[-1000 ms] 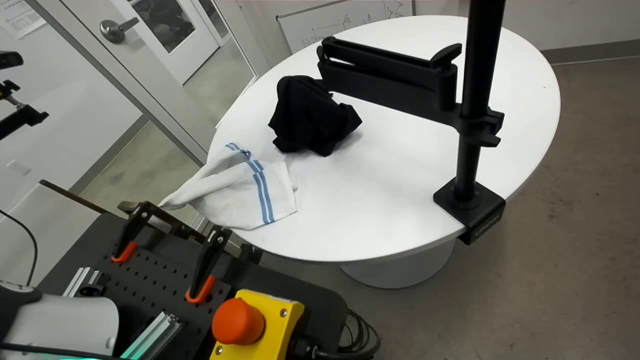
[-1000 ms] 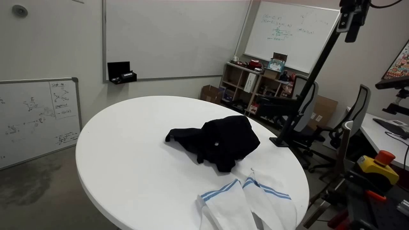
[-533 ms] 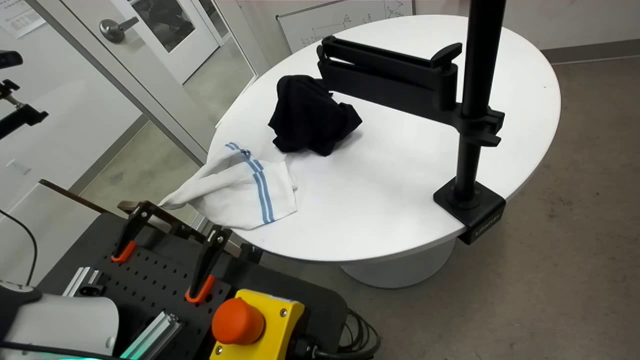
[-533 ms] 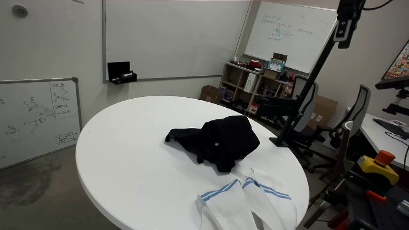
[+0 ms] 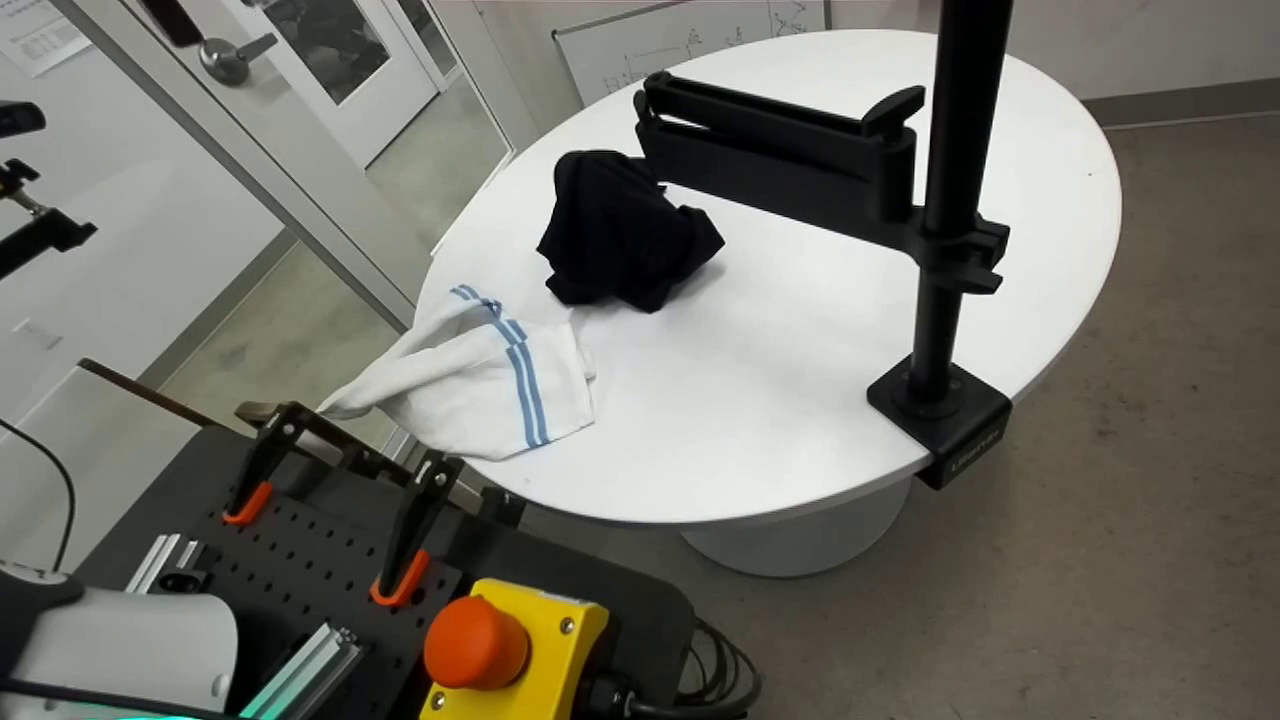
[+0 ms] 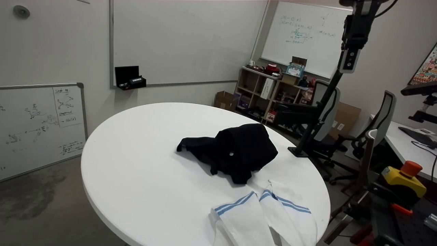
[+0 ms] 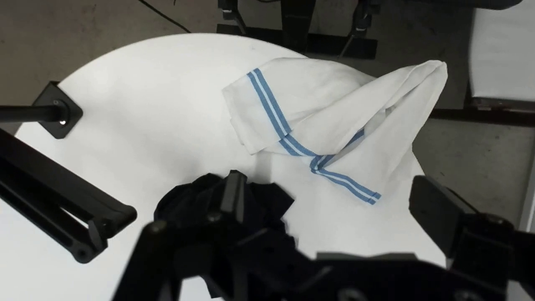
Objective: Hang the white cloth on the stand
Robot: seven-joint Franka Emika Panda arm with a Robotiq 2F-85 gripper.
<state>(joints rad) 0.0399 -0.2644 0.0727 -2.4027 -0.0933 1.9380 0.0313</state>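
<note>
The white cloth with blue stripes lies crumpled at the edge of the round table, in both exterior views (image 5: 470, 395) (image 6: 244, 220) and in the wrist view (image 7: 309, 90). The black stand is a post with a folded side arm, clamped to the table edge (image 5: 780, 150) (image 6: 307, 136) (image 7: 54, 200). My gripper (image 7: 328, 177) is open and empty, fingers wide apart, high above the table. In the wrist view the cloth lies ahead of and between the fingers. The gripper also shows at the upper right of an exterior view (image 6: 348, 61).
A black cloth (image 5: 620, 230) lies bunched on the white table (image 6: 146, 177) between white cloth and stand arm; it shows below the left finger in the wrist view (image 7: 179, 205). A robot base platform with clamps (image 5: 410, 530) and a yellow stop button box (image 5: 540, 630) stands beside the table.
My gripper has come down and to the left in an exterior view. A dark part has entered at the top left of an exterior view. Cloths and stand have not moved.
</note>
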